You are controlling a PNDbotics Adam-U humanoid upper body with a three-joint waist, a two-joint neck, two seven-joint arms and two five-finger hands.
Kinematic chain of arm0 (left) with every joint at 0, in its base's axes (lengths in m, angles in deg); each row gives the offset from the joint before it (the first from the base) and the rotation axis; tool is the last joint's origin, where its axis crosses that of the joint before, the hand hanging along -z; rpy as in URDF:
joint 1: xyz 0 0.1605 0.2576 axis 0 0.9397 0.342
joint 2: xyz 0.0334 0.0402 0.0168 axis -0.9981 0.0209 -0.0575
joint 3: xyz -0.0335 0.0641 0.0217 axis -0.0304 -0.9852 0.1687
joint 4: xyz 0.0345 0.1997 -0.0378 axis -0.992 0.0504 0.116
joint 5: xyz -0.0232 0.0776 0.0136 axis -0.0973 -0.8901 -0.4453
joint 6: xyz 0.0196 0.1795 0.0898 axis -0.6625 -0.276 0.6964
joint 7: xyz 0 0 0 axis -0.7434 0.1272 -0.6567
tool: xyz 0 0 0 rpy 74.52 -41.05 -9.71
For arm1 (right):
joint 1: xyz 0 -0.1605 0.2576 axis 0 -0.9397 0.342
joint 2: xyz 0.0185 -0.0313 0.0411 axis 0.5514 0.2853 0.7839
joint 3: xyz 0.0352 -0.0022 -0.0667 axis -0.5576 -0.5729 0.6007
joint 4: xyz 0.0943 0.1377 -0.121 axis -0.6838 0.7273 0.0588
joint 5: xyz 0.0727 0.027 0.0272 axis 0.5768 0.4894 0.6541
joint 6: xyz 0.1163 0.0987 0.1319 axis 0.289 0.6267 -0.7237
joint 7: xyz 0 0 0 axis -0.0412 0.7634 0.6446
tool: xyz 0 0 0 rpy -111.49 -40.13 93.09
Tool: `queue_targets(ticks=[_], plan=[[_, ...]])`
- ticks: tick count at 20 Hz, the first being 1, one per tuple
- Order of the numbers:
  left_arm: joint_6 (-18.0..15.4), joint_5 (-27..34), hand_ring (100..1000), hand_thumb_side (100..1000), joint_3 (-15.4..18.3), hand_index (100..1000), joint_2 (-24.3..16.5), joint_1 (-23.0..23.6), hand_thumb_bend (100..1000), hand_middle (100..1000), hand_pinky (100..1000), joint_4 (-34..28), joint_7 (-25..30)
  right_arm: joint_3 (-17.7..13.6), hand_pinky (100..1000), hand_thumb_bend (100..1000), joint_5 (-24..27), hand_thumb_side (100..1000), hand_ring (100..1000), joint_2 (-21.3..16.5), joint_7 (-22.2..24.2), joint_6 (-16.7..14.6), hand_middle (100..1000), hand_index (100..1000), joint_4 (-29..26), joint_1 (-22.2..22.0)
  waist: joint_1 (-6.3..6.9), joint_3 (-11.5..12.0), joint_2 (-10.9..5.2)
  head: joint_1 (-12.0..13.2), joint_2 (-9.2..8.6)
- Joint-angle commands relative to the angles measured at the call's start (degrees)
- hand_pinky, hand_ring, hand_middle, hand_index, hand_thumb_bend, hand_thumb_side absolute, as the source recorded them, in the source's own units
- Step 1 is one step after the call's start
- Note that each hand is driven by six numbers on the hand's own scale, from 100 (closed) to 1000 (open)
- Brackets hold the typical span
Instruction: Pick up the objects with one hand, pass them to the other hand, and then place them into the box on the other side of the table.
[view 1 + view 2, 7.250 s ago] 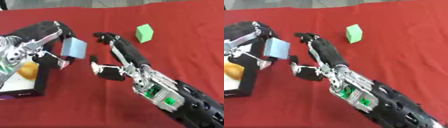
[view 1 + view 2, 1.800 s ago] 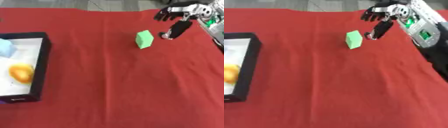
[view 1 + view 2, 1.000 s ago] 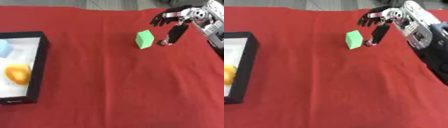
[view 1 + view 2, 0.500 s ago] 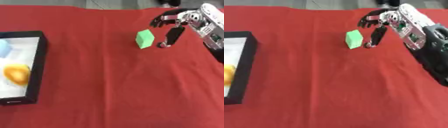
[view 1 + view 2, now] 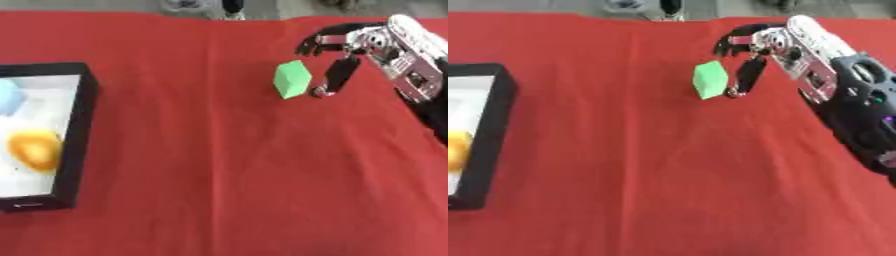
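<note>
Left eye view shows the right hand (image 5: 350,55) spread beside the green block (image 5: 292,79) on the red cloth (image 5: 219,175), where its thumb tip could nudge it away before closing.

Open cloth (image 5: 227,165) around green block (image 5: 291,79)

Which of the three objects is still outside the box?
The green block, alone on the red cloth beside the right hand. The pale blue block and the orange object lie inside the black box.
</note>
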Motion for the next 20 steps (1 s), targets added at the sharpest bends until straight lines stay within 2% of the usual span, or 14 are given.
queue_targets(ticks=[1,20], plan=[[0.0,-0.6,760,777,0.4,762,-0.9,-0.8,100,719,867,-1.0,0.0,-0.6,952,393,-1.0,100,912,-0.7,-0.6,-0.3,887,929,0.7,1.2,0.12,0.3,-0.95,-0.5,-1.03],[0.1,-1.0,763,771,0.4,758,-0.7,-0.7,100,723,872,-1.0,0.2,-0.2,947,345,-0.8,100,904,0.4,-2.3,-1.0,866,916,2.7,1.8,-0.01,0.9,-0.39,-0.5,-1.26]])
